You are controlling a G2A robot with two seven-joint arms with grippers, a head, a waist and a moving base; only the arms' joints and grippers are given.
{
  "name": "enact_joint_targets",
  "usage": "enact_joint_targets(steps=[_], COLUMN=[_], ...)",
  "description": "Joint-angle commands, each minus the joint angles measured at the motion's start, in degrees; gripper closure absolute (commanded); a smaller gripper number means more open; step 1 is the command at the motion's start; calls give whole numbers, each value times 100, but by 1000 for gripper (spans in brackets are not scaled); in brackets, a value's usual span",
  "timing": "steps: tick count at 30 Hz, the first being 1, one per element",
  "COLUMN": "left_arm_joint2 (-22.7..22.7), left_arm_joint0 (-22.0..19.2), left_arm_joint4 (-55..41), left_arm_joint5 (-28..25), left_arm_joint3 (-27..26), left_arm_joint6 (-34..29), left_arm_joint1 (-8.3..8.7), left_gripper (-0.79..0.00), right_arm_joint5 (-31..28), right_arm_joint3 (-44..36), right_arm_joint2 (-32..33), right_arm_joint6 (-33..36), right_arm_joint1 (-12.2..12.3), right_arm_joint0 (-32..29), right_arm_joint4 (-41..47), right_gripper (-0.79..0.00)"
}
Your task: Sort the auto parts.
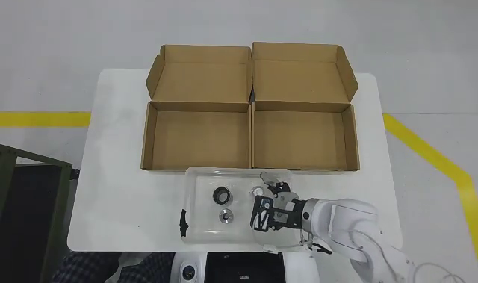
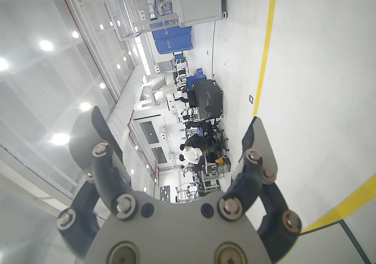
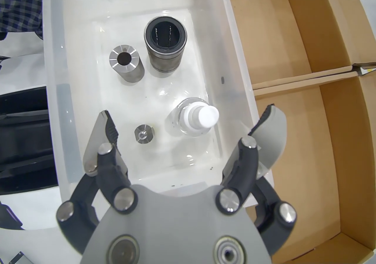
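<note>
A clear plastic bin (image 1: 187, 201) at the table's front holds the parts. In the right wrist view I see a black linear bearing (image 3: 165, 45) standing upright, a grey slotted collet (image 3: 126, 63) beside it, a small metal hex piece (image 3: 144, 134) and a clear bottle with a white cap (image 3: 195, 119). My right gripper (image 3: 188, 118) hangs open above the bin's right end, with the bottle and the hex piece below the gap and nothing held. From above, that gripper (image 1: 267, 201) is right of the bearing (image 1: 221, 196) and the collet (image 1: 225, 216). My left gripper (image 2: 176, 118) is open and empty, pointing out into the room.
Two open cardboard boxes stand side by side behind the bin, the left one (image 1: 196, 140) and the right one (image 1: 299, 140), lids folded back. Their front walls run close along the bin's far wall (image 3: 235, 50). Black tape (image 1: 181, 223) sticks to the bin's left end.
</note>
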Motion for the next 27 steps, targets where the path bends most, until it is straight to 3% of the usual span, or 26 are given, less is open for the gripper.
enact_joint_targets(steps=[1, 2, 16, 19, 21, 27], left_arm_joint2=[0, 0, 0, 0, 0, 0], left_arm_joint0=[0, 0, 0, 0, 0, 0], left_arm_joint4=[0, 0, 0, 0, 0, 0], left_arm_joint5=[0, 0, 0, 0, 0, 0], left_arm_joint3=[0, 0, 0, 0, 0, 0], left_arm_joint6=[0, 0, 0, 0, 0, 0], left_arm_joint1=[0, 0, 0, 0, 0, 0], left_gripper=[-785, -785, -785, -785, -785, -785], right_arm_joint5=[29, 49, 260, 302, 334, 375], right_arm_joint3=[27, 40, 362, 430, 463, 546], right_arm_joint2=[-21, -30, -293, -348, -371, -419], right_arm_joint6=[52, 78, 424, 464, 485, 503], right_arm_joint1=[2, 2, -15, -20, -20, -12], right_arm_joint0=[37, 56, 440, 514, 548, 585], right_arm_joint4=[49, 70, 308, 333, 351, 369], right_gripper=[-674, -634, -560, -486, -388, -351])
